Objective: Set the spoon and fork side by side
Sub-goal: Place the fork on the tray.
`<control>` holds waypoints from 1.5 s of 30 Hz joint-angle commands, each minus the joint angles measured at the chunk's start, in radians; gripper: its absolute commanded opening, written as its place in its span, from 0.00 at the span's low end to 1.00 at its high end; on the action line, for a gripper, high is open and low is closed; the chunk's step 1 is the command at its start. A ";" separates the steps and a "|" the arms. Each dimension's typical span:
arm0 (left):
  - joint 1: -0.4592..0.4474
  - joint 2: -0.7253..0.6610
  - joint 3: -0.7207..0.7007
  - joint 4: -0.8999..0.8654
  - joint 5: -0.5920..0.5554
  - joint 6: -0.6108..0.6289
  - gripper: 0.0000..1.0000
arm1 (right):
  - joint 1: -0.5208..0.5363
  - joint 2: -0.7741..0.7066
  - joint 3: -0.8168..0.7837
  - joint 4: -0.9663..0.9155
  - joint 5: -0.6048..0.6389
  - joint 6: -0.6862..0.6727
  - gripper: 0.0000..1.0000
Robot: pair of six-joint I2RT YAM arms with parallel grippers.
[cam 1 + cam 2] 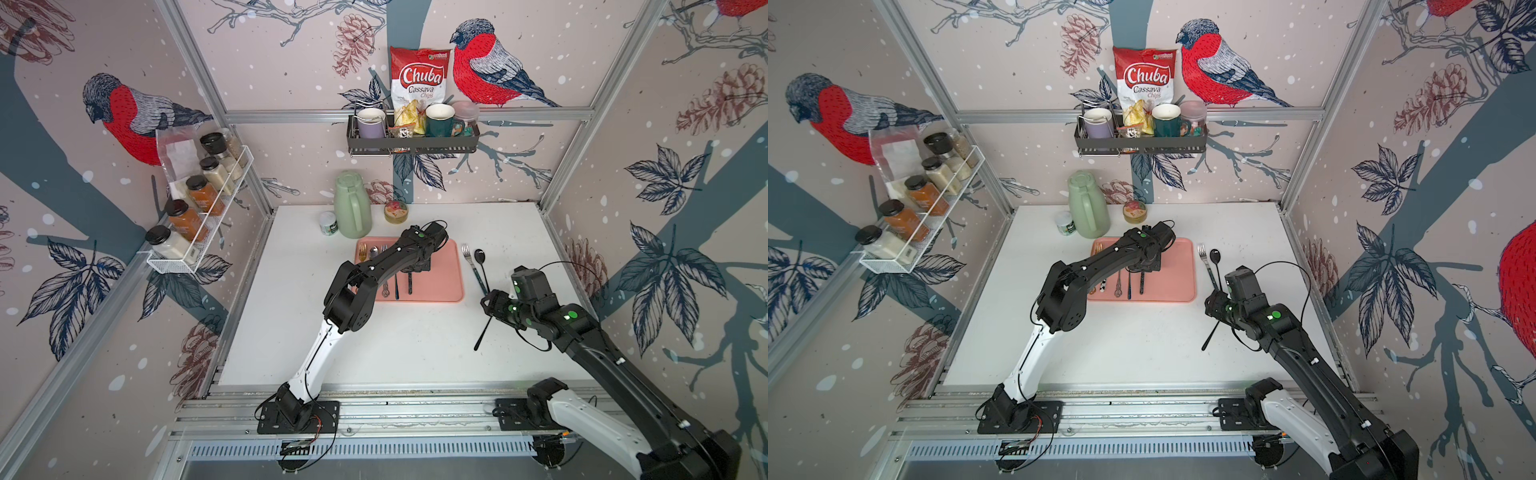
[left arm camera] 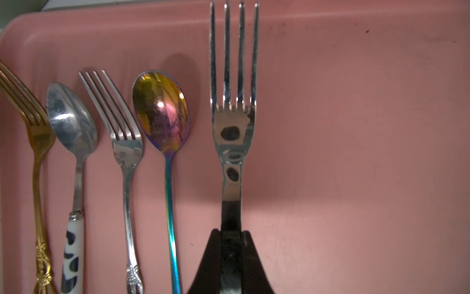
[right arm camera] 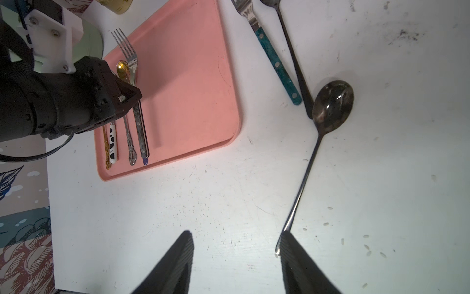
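Pinching the dark-handled fork [image 2: 232, 114] in the left gripper [image 2: 230, 231] at the pink tray [image 2: 356, 127], beside the iridescent spoon [image 2: 160, 112]; not yet released. Holding the right gripper [image 3: 236, 233] spread, empty, by the black spoon [image 3: 333, 104] on the table [image 3: 178, 203].

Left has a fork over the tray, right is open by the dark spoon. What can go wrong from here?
1. The left gripper holds the fork close beside the iridescent spoon on the tray; lowered off line, it may knock that spoon.
2. The right gripper is open, but the dark spoon has its handle at one finger, not centred; closing may push it aside.
3. That spoon's bowl lies near the teal-handled fork; dragging could shift it.
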 commanded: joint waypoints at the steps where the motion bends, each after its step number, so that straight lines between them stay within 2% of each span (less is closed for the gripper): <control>1: 0.006 0.020 0.009 -0.012 0.011 -0.016 0.13 | -0.006 0.003 -0.007 0.011 -0.021 -0.018 0.56; 21: 0.037 0.045 -0.025 0.026 0.059 -0.038 0.13 | -0.017 0.010 -0.027 0.025 -0.046 -0.012 0.56; 27: 0.038 0.006 -0.079 0.060 0.050 -0.048 0.24 | -0.020 0.006 -0.025 0.014 -0.038 -0.002 0.56; 30: 0.037 -0.012 -0.096 0.076 0.055 -0.035 0.39 | -0.024 0.009 -0.012 -0.019 0.007 0.018 0.56; 32: 0.037 -0.020 -0.085 0.055 0.047 -0.025 0.46 | -0.023 0.011 0.005 -0.054 0.041 0.023 0.56; 37: 0.034 -0.101 -0.095 0.049 0.036 0.001 0.47 | -0.022 -0.002 0.018 -0.096 0.088 0.038 0.56; 45: 0.015 -0.308 -0.174 0.044 0.038 0.052 0.48 | -0.005 0.022 0.012 -0.147 0.135 0.040 0.55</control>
